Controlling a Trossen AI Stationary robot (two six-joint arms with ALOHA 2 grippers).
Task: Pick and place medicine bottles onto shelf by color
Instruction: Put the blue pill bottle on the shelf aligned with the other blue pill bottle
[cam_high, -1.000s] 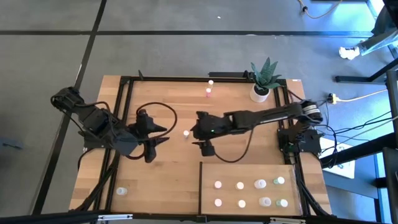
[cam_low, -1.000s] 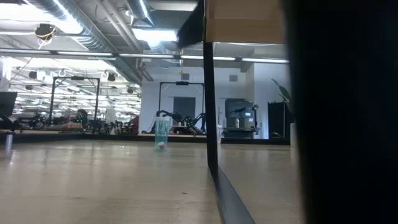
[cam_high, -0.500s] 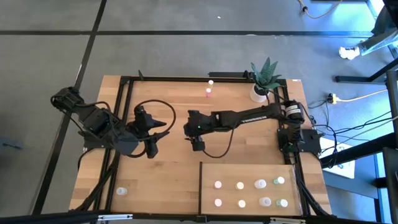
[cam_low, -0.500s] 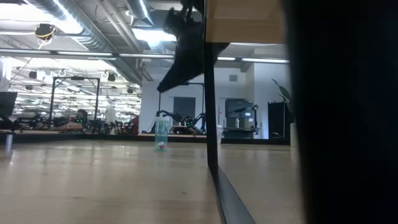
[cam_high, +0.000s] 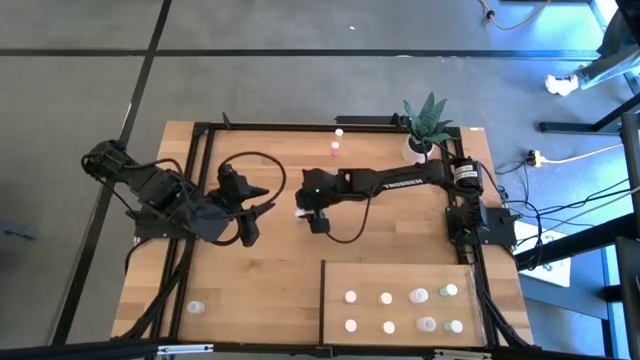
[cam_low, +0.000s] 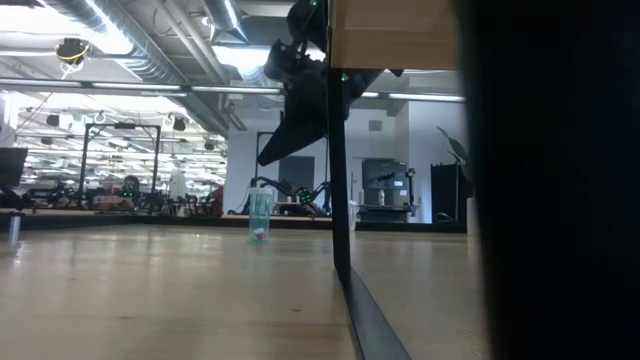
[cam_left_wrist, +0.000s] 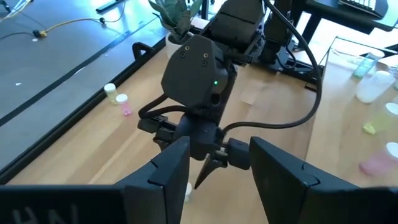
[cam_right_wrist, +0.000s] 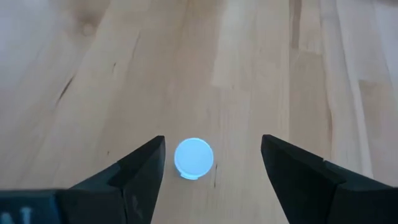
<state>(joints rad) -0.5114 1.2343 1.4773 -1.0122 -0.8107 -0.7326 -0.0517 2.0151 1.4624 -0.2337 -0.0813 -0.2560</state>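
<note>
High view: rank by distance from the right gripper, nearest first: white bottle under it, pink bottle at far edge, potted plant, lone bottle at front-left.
From the right gripper:
1. Small white-capped bottle, between its open fingers.
2. Small pink bottle, far edge.
3. White pot with green plant, far-right corner.
4. Lone whitish bottle, front-left.

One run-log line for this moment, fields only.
right gripper: open, above white-capped bottle mid-table | left gripper: open, empty, waiting nearby | shelf: eight bottles placed

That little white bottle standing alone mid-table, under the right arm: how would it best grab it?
From straight above, fingers closing on opposite sides of the bottle's round body. It stands upright with bare wood all around, and the right gripper hangs open over it, one finger on each side.
</note>
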